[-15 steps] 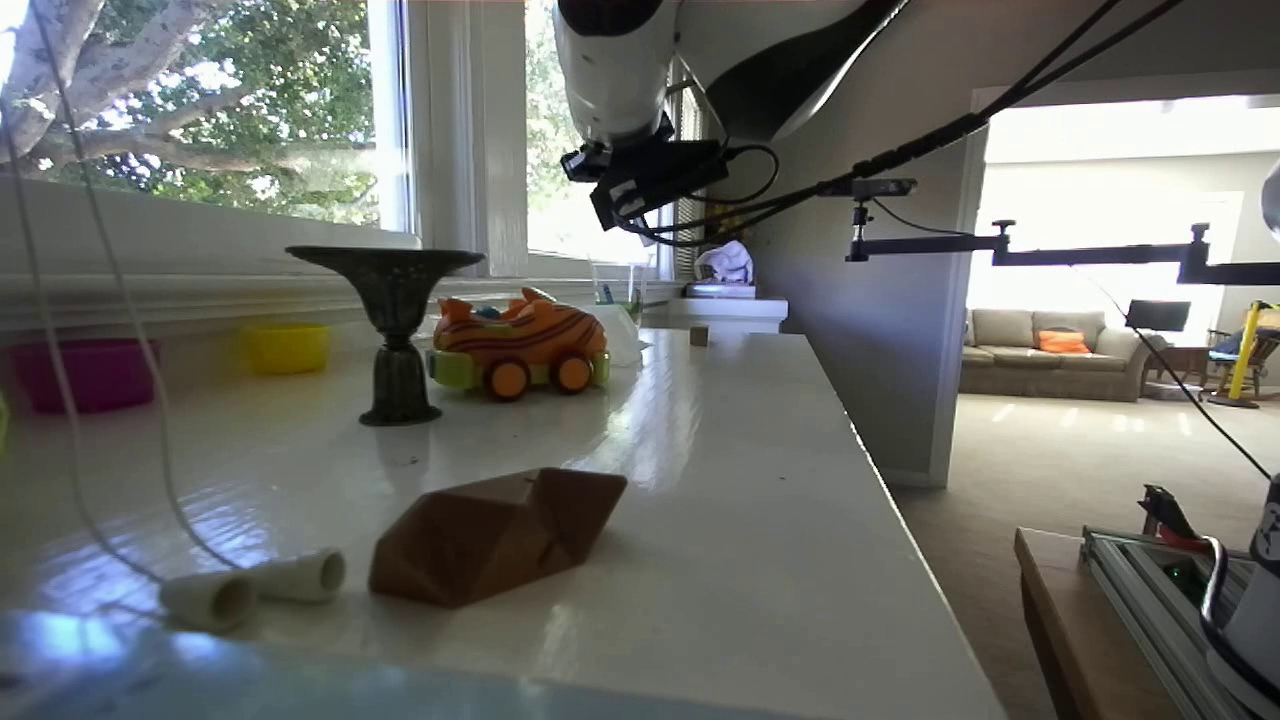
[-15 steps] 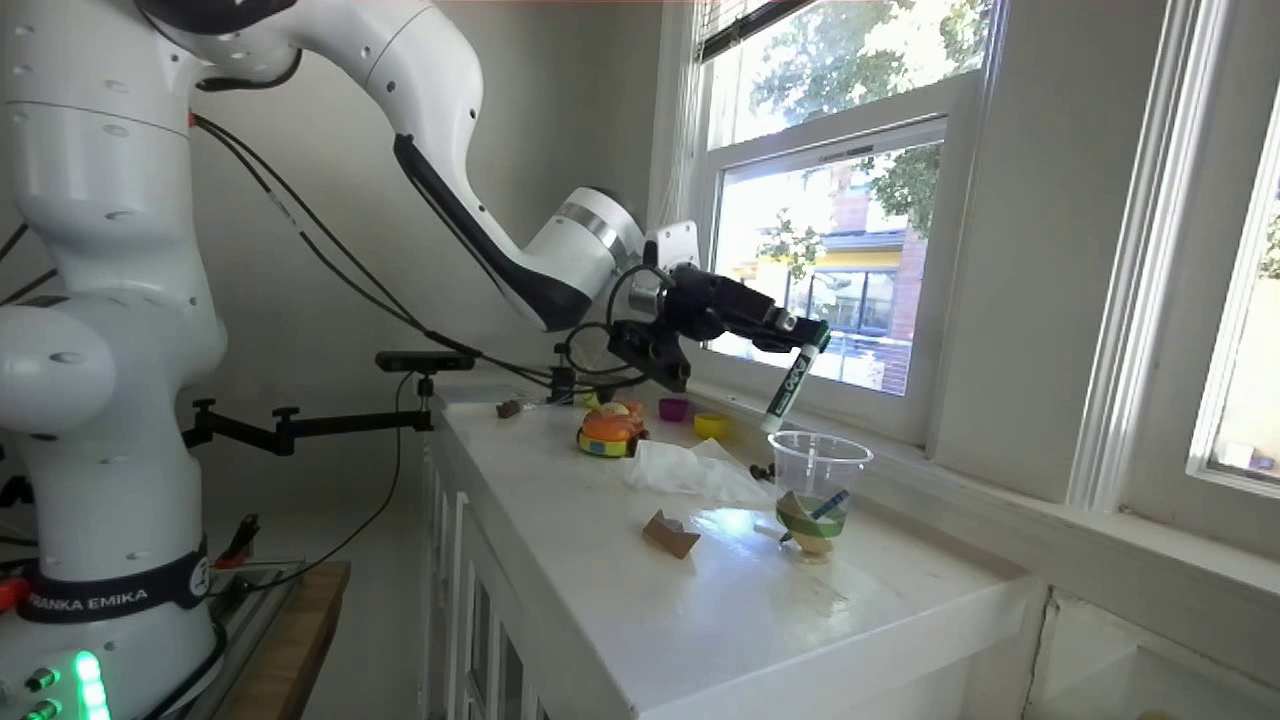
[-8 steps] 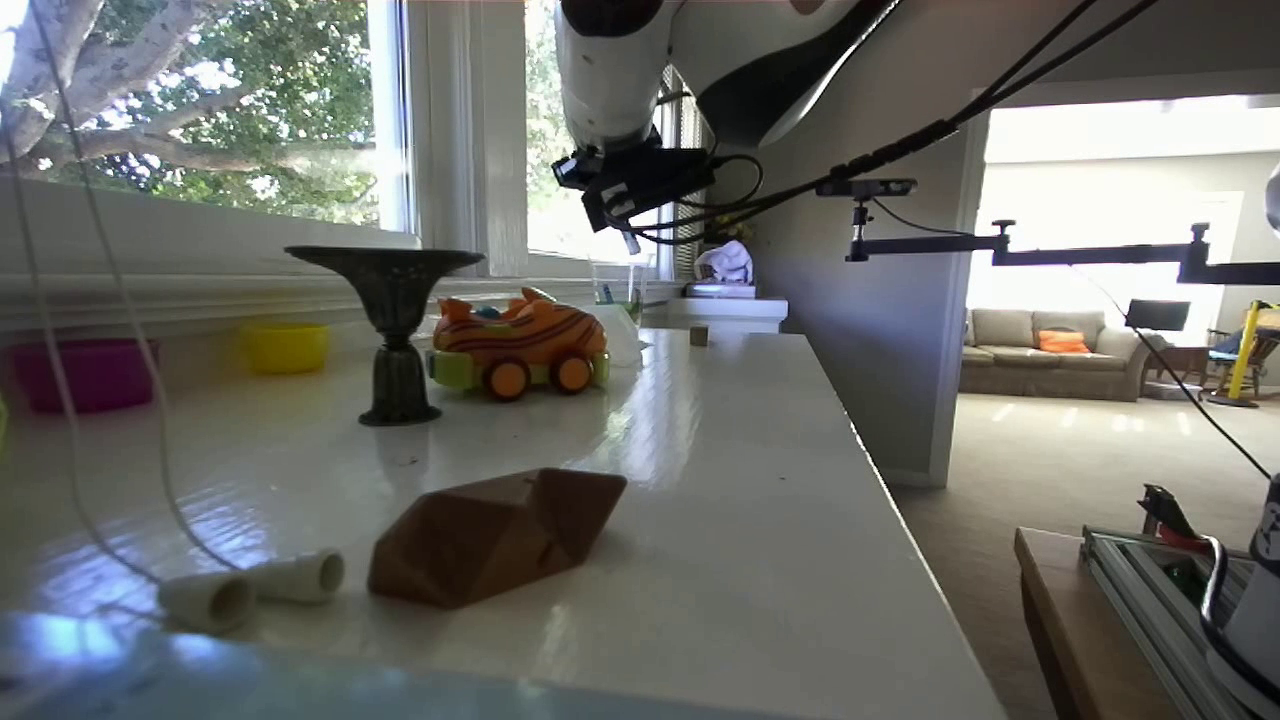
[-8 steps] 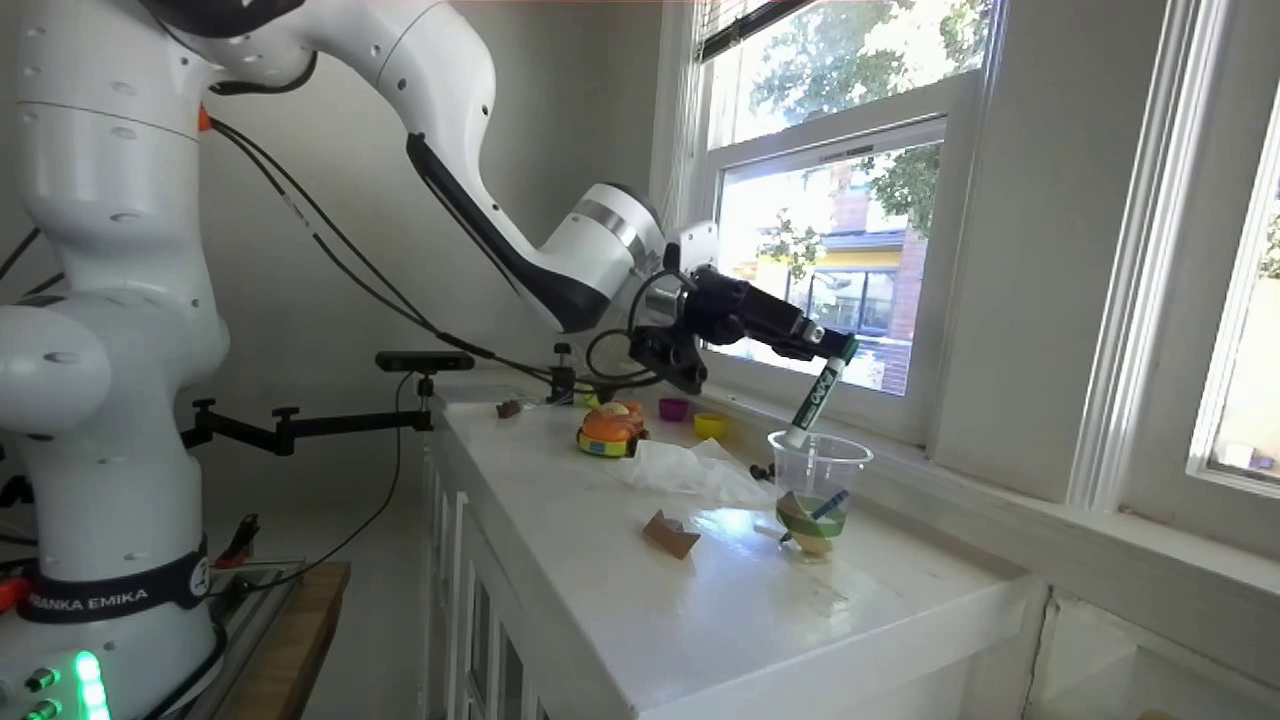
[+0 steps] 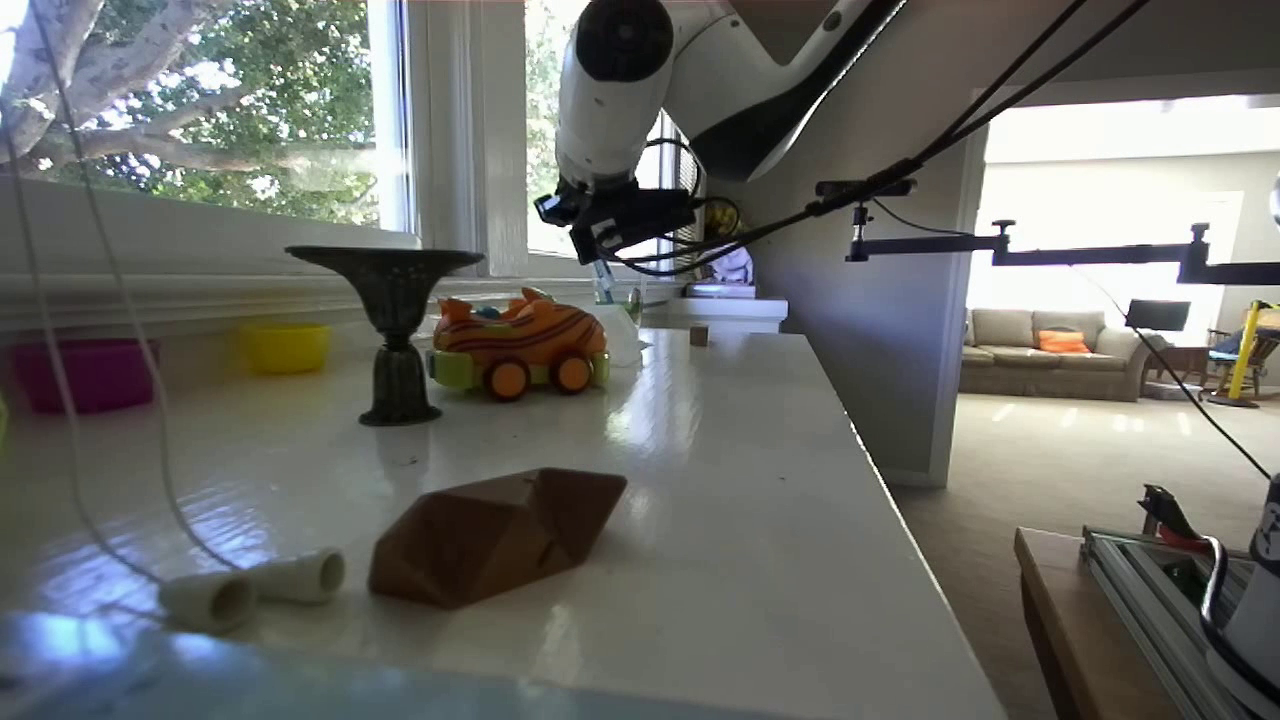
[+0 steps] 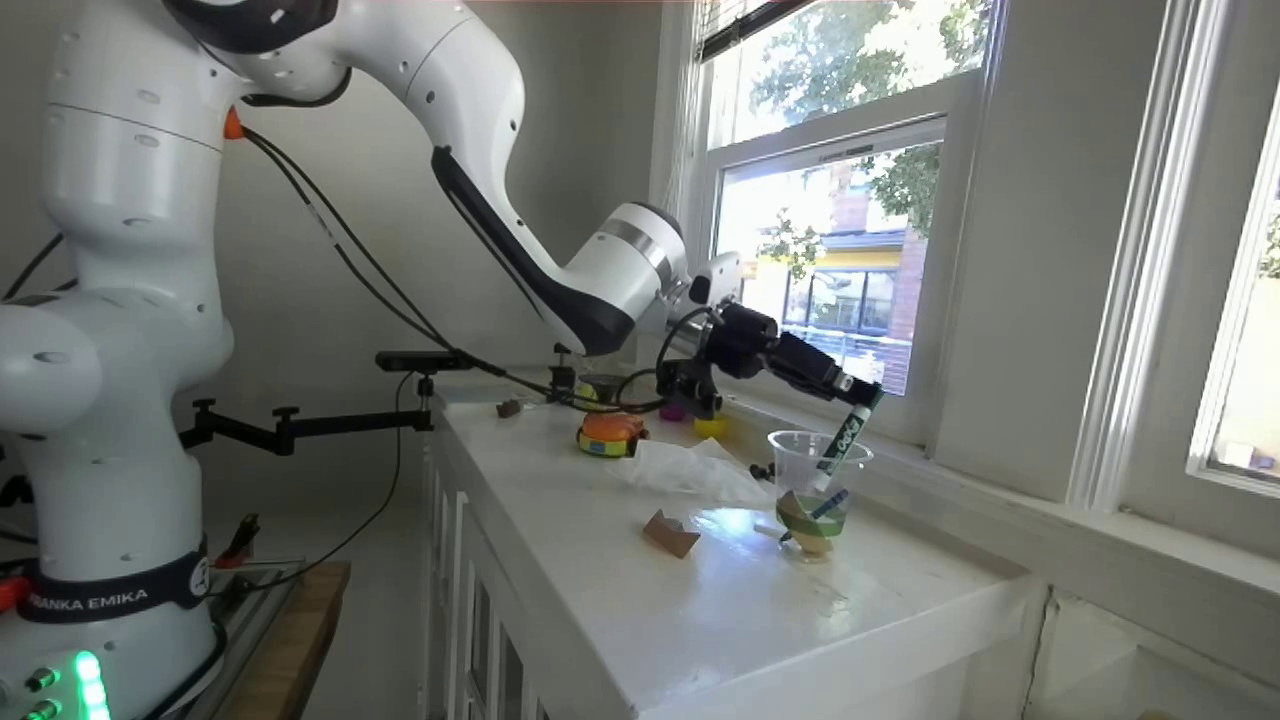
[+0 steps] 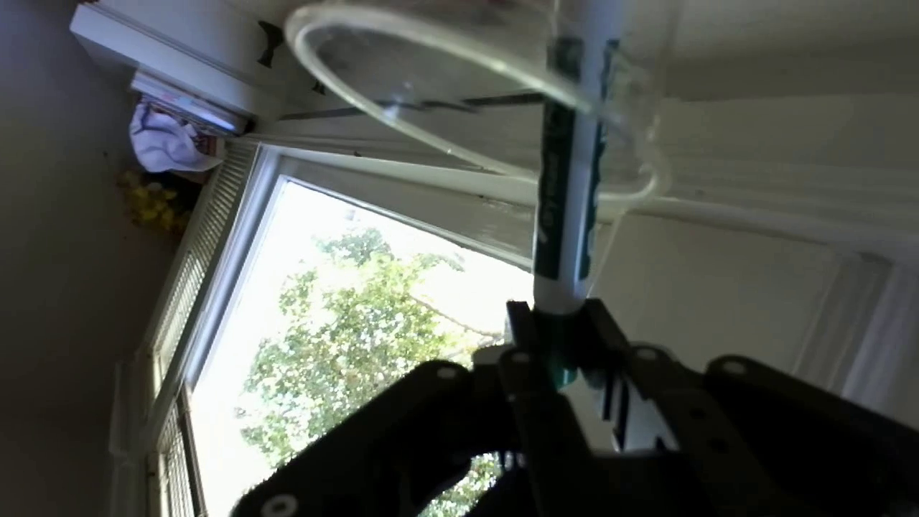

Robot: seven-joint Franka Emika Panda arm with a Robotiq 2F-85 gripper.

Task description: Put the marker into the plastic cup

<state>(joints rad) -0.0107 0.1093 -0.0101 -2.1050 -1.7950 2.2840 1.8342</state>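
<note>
The marker [image 6: 846, 440] is white and green with a green cap. My gripper [image 6: 868, 392] is shut on its cap end, above the clear plastic cup [image 6: 785, 465]. The marker tilts and its lower end is below the rim, inside the cup. In the wrist view, the marker [image 7: 567, 187] runs from between the fingertips [image 7: 560, 327] past the cup's rim [image 7: 495, 66]. The cup stands upright on the white counter, with a blue stick-like item and something green low in it. In an exterior view, the gripper [image 5: 590, 245] and cup [image 5: 632, 298] look small and far off.
A brown piece [image 6: 671, 535] and crumpled white paper [image 6: 695, 472] lie near the cup. An orange toy car [image 5: 520, 345], dark goblet [image 5: 398, 340], yellow bowl [image 5: 285, 348] and brown faceted object [image 5: 490, 540] stand farther along. The window sill [image 6: 960, 480] runs behind the cup.
My gripper has moved out over the cup and then down, carrying the marker. The marker's lower end has gone from beside and above the rim to inside the cup. The cup has not moved.
</note>
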